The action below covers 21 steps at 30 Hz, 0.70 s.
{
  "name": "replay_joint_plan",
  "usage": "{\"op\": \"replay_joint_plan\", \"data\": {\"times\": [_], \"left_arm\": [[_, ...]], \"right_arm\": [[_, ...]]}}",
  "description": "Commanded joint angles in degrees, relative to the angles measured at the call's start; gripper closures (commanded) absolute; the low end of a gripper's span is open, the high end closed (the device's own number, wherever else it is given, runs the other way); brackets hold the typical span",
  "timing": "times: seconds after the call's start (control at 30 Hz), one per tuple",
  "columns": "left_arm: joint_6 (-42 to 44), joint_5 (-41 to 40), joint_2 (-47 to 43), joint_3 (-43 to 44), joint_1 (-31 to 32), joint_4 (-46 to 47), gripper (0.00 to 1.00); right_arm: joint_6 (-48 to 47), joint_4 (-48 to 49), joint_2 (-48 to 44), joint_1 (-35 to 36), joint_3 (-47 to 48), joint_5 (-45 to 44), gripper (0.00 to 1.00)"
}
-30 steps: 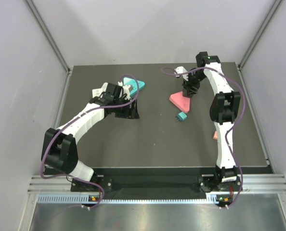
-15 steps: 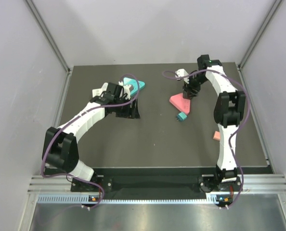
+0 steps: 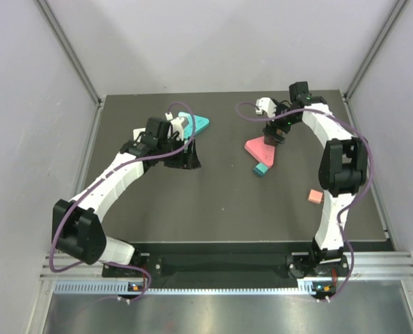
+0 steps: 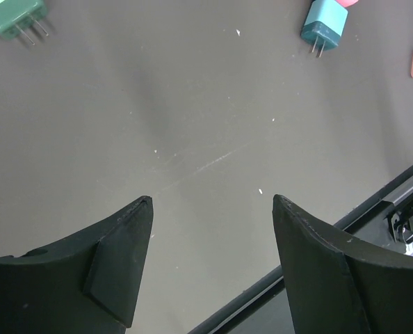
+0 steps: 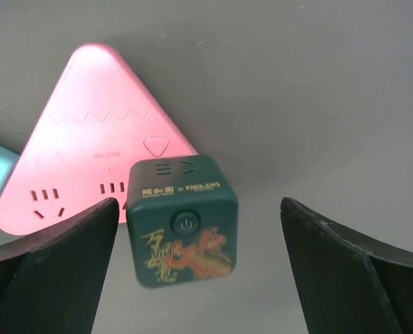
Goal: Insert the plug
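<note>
**Right gripper (image 5: 198, 203) wide open around the green cube plug**

Dark green cube plug (image 5: 183, 221), printed with a gold dragon and a round power button, standing at one edge of a pink triangular power strip (image 5: 99, 149). Set between the two black fingers (image 5: 46, 264) and touching neither, so nothing held. Whether its pins sit in a socket: not visible. Left gripper (image 4: 213, 202) likewise spread, with nothing between its fingers and only bare dark table (image 4: 213, 125) below.

Counted:
- Two triangular power strips, one pink and one teal (image 3: 197, 123).
- Three plugs: the cube, a teal pronged plug (image 3: 261, 169) just beside the pink strip, and a green pronged plug (image 4: 14, 15).
- One small pink piece (image 3: 315, 197), lying well apart to the right.

Shown by the right wrist view alone: the cube's markings, the cube being partly hidden under the gripper from above. Shown by the left wrist view alone: the green pronged plug. Shown from above alone: the teal strip, near the left gripper.
</note>
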State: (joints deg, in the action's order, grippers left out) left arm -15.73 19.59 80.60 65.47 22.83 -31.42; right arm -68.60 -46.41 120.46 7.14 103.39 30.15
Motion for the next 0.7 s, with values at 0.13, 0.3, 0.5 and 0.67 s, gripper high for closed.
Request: {"op": "replay_joint_plan", "data": {"times": [0.13,0.3,0.5,0.67], "left_arm": [[-0.71,-2.01,-1.85,0.09,1.07,1.09,0.27],[0.52,-7.72,2.18,2.11,8.53,7.59,0.28],[3.68,-16.25,12.90,8.00,19.87,16.12,0.29],[10.78,-19.07,23.26,12.57,26.64,21.65,0.28]], "right_arm": [[23.81,20.99,-18.50,0.51,-10.92,-0.36,0.00],[51.67,32.68,-27.45,0.51,-19.07,-8.05,0.00],[90.62,39.22,-39.32,-0.45,-33.42,-10.85,0.00],[97.60,33.40,-41.53,-4.67,-38.16,-1.32,0.00]]}}
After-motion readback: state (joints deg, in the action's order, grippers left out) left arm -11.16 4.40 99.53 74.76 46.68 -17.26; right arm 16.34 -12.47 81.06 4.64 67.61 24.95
